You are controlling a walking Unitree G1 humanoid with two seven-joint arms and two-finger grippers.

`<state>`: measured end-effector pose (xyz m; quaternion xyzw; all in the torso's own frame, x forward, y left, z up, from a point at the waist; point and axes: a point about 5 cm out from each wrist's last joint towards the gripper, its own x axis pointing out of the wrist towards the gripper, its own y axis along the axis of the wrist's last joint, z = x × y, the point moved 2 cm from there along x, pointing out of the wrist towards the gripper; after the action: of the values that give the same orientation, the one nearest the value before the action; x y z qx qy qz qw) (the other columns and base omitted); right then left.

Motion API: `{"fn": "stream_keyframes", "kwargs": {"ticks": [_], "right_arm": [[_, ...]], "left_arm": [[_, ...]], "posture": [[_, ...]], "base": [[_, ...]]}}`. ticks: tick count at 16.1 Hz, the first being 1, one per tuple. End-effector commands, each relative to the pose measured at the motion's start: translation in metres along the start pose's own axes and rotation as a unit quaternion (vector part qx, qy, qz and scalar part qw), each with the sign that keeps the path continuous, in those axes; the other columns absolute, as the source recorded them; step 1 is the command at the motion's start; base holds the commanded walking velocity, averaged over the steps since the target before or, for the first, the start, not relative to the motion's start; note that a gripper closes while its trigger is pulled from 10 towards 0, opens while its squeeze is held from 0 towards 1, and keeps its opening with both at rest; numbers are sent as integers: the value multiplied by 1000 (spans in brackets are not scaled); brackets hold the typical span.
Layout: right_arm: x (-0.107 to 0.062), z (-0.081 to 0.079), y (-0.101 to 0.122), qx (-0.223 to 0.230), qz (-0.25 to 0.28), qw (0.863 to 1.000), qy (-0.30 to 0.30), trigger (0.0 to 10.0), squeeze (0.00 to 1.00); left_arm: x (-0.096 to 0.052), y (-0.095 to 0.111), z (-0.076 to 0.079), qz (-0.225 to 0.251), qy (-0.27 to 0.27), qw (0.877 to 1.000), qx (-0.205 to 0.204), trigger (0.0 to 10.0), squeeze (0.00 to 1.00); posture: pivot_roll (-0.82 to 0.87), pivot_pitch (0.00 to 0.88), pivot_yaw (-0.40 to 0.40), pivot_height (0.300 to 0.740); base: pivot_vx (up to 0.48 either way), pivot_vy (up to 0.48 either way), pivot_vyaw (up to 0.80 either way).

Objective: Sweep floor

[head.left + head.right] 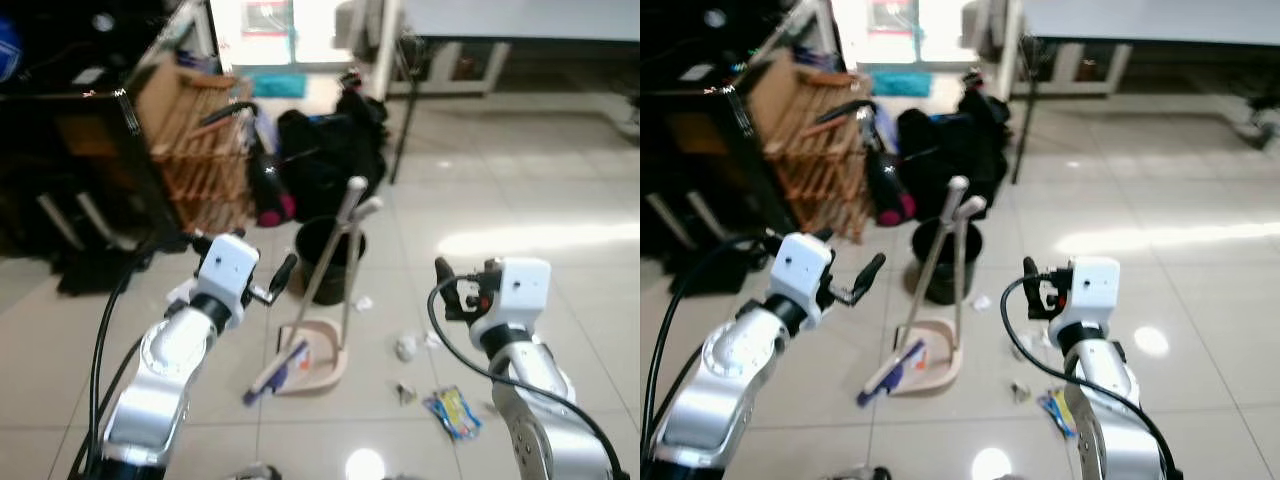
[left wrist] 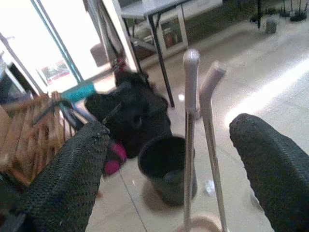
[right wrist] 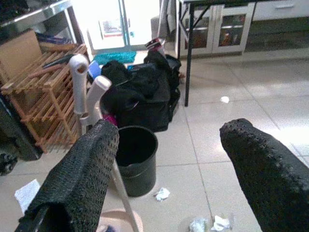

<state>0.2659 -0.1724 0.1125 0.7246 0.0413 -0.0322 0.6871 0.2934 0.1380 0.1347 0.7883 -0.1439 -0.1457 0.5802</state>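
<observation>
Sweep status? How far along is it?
Nothing looks swept yet. Crumpled white paper scraps and a colourful wrapper lie on the tiled floor. Both open hands are empty: left hand, right hand. The broom and beige dustpan stand ungrasped before the black bucket. Grabbing, sweeping, dumping remain.

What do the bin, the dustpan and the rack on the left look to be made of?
The bin looks like black plastic, smooth with a thin moulded rim. The dustpan seems pale beige plastic, matte, with a light slim handle, possibly metal. The rack looks like unpainted wood: warm brown slats with visible joints.
</observation>
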Motion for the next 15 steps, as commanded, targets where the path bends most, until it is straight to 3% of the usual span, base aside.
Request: {"fn": "stream_keyframes", "kwargs": {"ticks": [1, 6, 8, 10, 15], "right_arm": [[0, 1, 7, 1, 15, 1000, -1, 10000, 0], [0, -4, 14, 0, 25, 1000, 13, 10000, 0], [1, -7, 16, -20, 26, 999, 23, 10000, 0], [1, -11, 19, -26, 31, 999, 34, 10000, 0], [3, -12, 47, -16, 81, 996, 32, 10000, 0]], "left_arm": [[-1, 3, 1, 5, -4, 1000, -3, 10000, 0], [1, 9, 1, 13, -6, 1000, -4, 10000, 0], [1, 10, 0, 13, -4, 1000, -4, 10000, 0], [0, 11, 0, 13, -5, 1000, -3, 10000, 0], [0, 10, -1, 8, 2, 1000, -2, 10000, 0]], "posture": [[-54, 75, 22, 740], [-53, 80, 20, 740], [-52, 80, 18, 740], [-49, 88, 16, 740], [-56, 92, 14, 740]], "base": [[311, 0, 0], [312, 0, 0], [307, 0, 0], [315, 0, 800], [230, 0, 160]]}}
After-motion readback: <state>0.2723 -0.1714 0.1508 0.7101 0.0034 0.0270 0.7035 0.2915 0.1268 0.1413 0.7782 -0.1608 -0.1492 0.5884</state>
